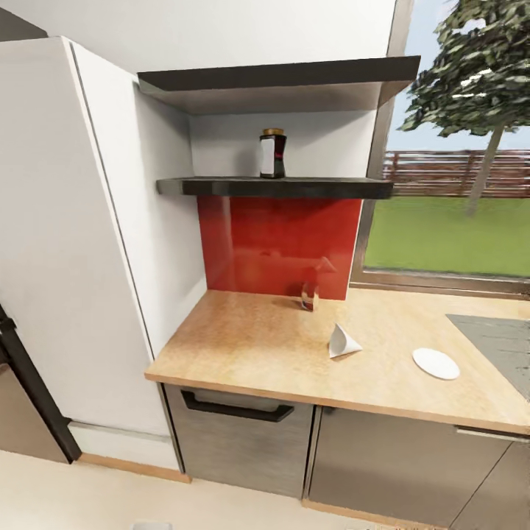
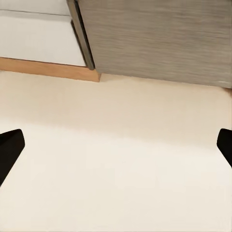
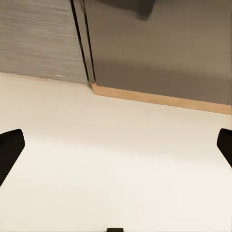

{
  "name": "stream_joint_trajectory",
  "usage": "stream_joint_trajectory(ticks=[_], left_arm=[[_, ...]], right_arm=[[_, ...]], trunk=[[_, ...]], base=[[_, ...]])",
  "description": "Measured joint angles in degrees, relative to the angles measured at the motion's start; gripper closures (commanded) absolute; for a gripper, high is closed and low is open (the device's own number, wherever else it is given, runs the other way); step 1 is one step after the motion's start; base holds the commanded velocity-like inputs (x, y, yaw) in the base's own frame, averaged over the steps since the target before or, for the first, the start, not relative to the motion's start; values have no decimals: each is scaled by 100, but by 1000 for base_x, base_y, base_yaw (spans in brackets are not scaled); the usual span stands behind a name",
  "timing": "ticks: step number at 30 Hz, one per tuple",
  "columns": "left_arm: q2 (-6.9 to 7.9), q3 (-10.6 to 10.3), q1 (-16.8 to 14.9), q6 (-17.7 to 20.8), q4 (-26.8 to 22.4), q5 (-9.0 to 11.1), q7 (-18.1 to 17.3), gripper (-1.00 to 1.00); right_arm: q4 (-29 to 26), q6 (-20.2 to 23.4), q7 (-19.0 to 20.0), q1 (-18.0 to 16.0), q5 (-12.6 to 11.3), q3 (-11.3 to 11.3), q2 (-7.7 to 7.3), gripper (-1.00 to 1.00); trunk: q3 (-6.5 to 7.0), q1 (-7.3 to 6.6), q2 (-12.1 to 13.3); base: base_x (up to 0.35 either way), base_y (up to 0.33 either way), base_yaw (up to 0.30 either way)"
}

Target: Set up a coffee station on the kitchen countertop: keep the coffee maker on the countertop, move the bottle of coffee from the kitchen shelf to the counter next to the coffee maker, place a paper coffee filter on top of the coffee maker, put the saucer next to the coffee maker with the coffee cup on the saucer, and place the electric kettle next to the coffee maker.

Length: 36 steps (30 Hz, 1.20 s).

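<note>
From the head view, the bottle of coffee (image 1: 272, 154) stood on the dark lower shelf (image 1: 221, 187), while down on the countertop (image 1: 243, 346) lay the paper coffee filter (image 1: 342, 342), the saucer (image 1: 436, 363) near it, and a small blurred glassy item (image 1: 309, 297), perhaps a cup. Left wrist: left gripper (image 2: 116, 150) spread wide over pale floor (image 2: 116, 159). Right wrist: right gripper (image 3: 116, 150) likewise spread, cabinet fronts (image 3: 159, 48) beyond.

Red backsplash (image 1: 280, 243) behind small glass (image 1: 309, 297) at back. Dark shelves (image 1: 280, 188) above, white tall cabinet (image 1: 66, 243) left, grey drawer w/ black handle (image 1: 235, 408) below, window (image 1: 449, 213) w/ tree (image 1: 478, 66) right.
</note>
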Motion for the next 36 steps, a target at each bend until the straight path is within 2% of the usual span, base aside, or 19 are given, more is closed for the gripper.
stream_joint_trajectory(ticks=[27,36], left_arm=[[1,3,0,-22,3,0,15,-100],[0,4,8,-52,0,0,42,-100]], right_arm=[[-8,0,26,0,-4,0,-2,-100],[-24,7,17,0,-21,0,0,-100]], trunk=[[0,1,0],[0,3,1]], base=[[5,336,-287],[-135,304,-287]])
